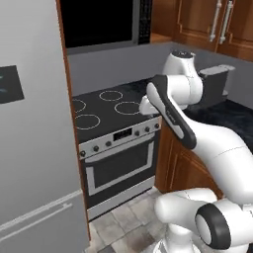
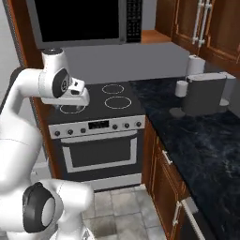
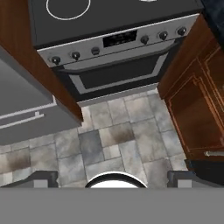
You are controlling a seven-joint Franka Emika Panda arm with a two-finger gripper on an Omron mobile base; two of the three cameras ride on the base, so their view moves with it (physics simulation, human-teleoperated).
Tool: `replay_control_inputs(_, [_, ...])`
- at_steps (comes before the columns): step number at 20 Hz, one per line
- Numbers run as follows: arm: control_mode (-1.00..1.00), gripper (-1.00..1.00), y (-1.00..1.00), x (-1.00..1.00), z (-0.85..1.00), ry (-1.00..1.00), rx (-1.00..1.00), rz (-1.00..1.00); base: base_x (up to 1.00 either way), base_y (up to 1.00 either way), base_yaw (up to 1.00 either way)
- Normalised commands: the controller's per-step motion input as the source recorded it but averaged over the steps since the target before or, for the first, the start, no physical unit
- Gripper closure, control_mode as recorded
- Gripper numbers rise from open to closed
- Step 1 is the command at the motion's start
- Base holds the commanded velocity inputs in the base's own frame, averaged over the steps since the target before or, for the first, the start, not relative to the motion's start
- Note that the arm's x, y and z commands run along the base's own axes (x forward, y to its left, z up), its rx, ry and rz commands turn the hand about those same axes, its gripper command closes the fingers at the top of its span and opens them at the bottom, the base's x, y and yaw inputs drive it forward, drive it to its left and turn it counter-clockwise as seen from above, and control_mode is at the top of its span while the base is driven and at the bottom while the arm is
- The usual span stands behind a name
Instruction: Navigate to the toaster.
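A wide dark grey box with a lighter top, which I take for the toaster (image 2: 204, 93), stands on the dark counter (image 2: 201, 140) to the right of the stove; its slots and knobs are too small to make out. The same box (image 1: 216, 85) shows behind my arm's elbow in the left base view. My gripper (image 3: 113, 177) hangs in front of the stove and points down at the tiled floor. It is open, the two tips far apart with nothing between them. It also appears as the hand (image 2: 77, 96) in front of the cooktop, well left of the toaster.
The stove with oven door (image 2: 101, 152) is straight ahead, under a black microwave (image 2: 79, 18). A grey fridge (image 1: 29, 123) fills the left. Wooden base cabinets (image 2: 164, 183) run below the counter on the right. Two white cylinders (image 2: 182, 88) stand near the toaster. Tiled floor (image 3: 113, 131) lies before the stove.
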Motion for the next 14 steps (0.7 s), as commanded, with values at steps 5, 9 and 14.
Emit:
replay_control_inputs(5, [1.00, -1.00, 0.00, 0.00, 0.00, 0.00, 0.00, 0.00, -0.61, 0.54, -0.76])
replay_control_inputs(9, [1.00, -1.00, 0.00, 0.00, 0.00, 0.00, 0.00, 0.00, -0.37, 0.38, -0.82])
replay_control_inputs(14, [1.00, -1.00, 0.00, 0.00, 0.00, 0.00, 0.00, 0.00, -0.11, 0.31, -0.87])
